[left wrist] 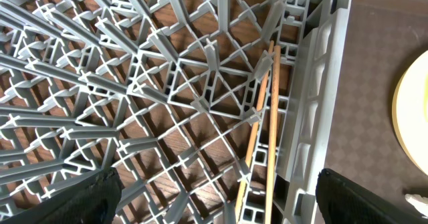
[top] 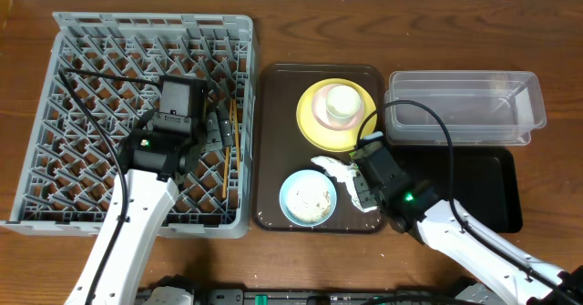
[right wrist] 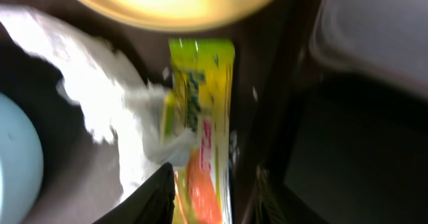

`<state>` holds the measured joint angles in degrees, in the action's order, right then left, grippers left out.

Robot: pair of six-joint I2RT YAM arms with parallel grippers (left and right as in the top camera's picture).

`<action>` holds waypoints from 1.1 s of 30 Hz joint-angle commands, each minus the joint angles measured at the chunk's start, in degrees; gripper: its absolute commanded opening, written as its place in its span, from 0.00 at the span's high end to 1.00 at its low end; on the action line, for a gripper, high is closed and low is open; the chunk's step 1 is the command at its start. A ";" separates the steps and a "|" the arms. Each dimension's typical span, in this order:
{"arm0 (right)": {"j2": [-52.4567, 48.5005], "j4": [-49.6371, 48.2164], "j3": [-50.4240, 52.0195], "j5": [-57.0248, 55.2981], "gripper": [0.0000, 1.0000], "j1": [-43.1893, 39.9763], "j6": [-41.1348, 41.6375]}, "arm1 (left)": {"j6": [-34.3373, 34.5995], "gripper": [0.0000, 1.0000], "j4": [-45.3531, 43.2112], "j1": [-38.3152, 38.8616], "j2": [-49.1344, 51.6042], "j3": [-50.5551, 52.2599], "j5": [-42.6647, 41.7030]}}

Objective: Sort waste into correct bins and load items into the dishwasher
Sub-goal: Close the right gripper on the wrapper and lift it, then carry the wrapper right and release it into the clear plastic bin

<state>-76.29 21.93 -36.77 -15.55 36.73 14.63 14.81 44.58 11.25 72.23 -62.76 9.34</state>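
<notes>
Right wrist view has the right hand straddling the snack wrapper, centre frame beside the napkin (too blurred to tell whether it grips), likely for binning, while the left hand hangs wide open over chopsticks in the rack.

My left arm and right arm wear white shells below black wrist blocks, each with a small green light. A black cable loops over each. My left gripper has matte black fingers.
</notes>
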 commanded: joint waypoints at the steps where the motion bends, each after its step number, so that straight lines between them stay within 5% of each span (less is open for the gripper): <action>1: -0.74 -2.03 1.36 -3.96 0.67 -0.83 -3.10 | 0.09 0.07 0.00 -0.35 0.11 0.00 0.28; 29: -9.84 -7.43 2.08 6.82 0.70 -6.03 -6.56 | 0.09 0.07 0.00 -0.35 0.11 0.00 0.28; 31: -10.64 -7.78 2.05 6.82 0.76 -6.01 -6.56 | 0.09 0.07 0.00 -0.35 0.11 0.00 0.26; 33: -10.56 -7.80 1.99 6.78 0.96 -6.03 -6.58 | 0.09 0.07 0.00 -0.35 0.11 0.00 0.28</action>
<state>-86.52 14.24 -35.11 -8.60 31.07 8.16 14.81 44.58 11.25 72.23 -62.76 9.34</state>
